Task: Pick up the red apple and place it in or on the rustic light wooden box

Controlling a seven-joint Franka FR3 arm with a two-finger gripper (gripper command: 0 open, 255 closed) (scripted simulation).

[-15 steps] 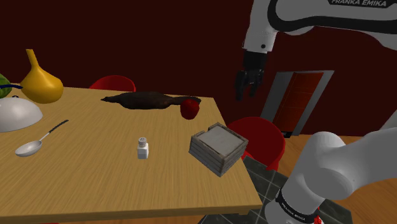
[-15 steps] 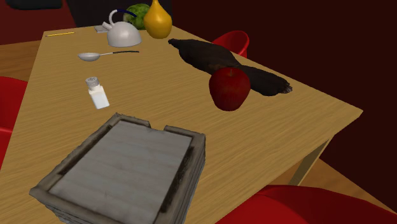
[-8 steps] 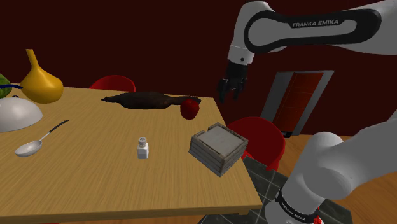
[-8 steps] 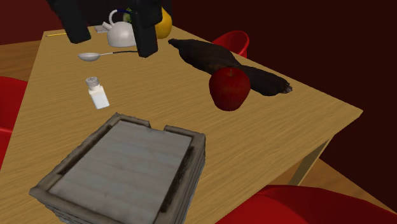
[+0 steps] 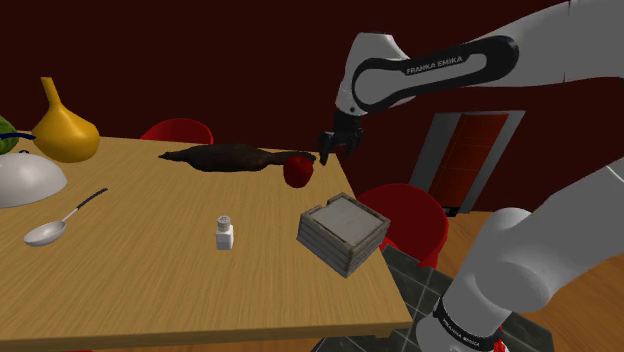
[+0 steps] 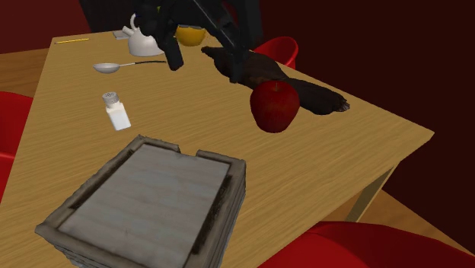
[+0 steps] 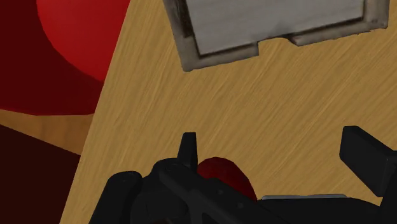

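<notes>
The red apple (image 5: 297,170) (image 6: 275,105) rests on the wooden table (image 5: 150,260) near its far edge, against the end of a dark lumpy object (image 5: 225,157). My black gripper (image 5: 331,146) (image 6: 205,57) hangs open in the air just above and beside the apple, touching nothing. In the wrist view the fingers (image 7: 188,149) stand wide apart around the gripper (image 7: 277,159), and the apple (image 7: 219,175) shows below, close to one finger. The weathered pale wooden box (image 5: 342,233) (image 6: 152,202) (image 7: 273,25) sits at the table's edge, nearer the stand than the apple.
A salt shaker (image 5: 225,233) (image 6: 116,110) stands mid-table. A spoon (image 5: 60,224), a white kettle (image 5: 25,178) and a yellow gourd (image 5: 63,128) lie at the shoulder view's left. Red chairs (image 5: 405,215) (image 7: 83,32) stand past the table's edge.
The arm has swung down and toward the shoulder view's left, bringing the gripper from beside the doorway to just above the apple. Apple and box have not moved.
</notes>
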